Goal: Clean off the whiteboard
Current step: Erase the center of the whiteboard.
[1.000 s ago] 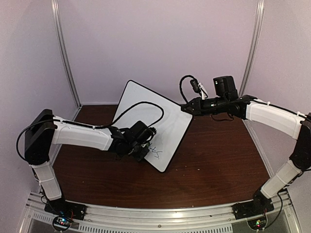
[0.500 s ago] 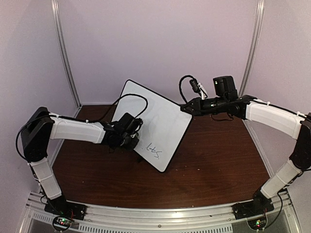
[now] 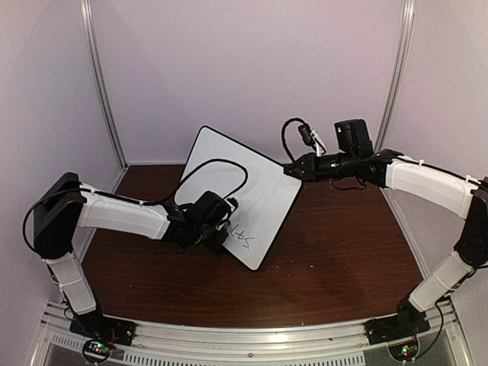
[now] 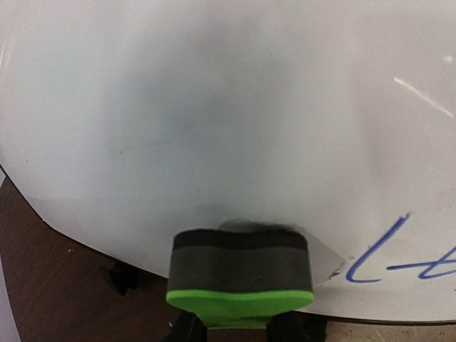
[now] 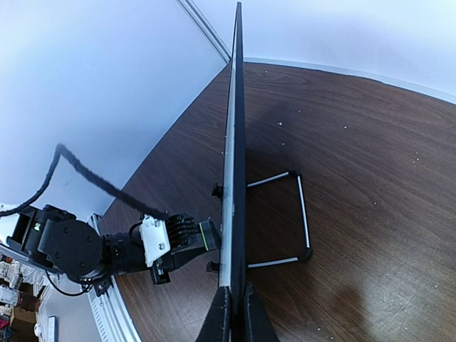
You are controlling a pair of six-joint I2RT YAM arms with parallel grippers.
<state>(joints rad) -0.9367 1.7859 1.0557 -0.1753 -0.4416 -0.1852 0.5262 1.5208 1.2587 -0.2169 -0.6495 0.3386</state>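
Now the left gripper (image 4: 239,330) is clamping a small eraser block with a green plastic back and a dark foam face (image 4: 240,274). Its jaws are squeezing the green back, and it is pressing the foam against the lower left part of the large flat white rectangular whiteboard with a thin black frame (image 3: 238,191). That whiteboard is standing tilted on the dark brown wooden table (image 3: 335,259), between the two grippers, and is leaning on a thin silver wire stand (image 5: 285,214) behind it.

The step in hand, as I am judging it, is wiping off the last writing. The eraser is sitting just left of the blue handwriting (image 4: 399,256) near the whiteboard's bottom edge, close but not touching it. Doing this well is calling for a steady slide to the right with the foam lying flat. The pressure should be even and not so hard that the whiteboard is tipping on its stand. The foam should also be staying above the bottom frame instead of slipping off it. A faint grey smear is showing above the eraser and is probably needing another pass.

The handwriting is showing a looped stroke like an "l", then a crossed one like a "t", and is running out of the wrist view; I am not reading it with confidence. No brand or label is showing anywhere.

At the whiteboard's right corner, the right gripper (image 5: 234,313) is pinching the frame edge with its jaws closed on it, steadying the whiteboard.
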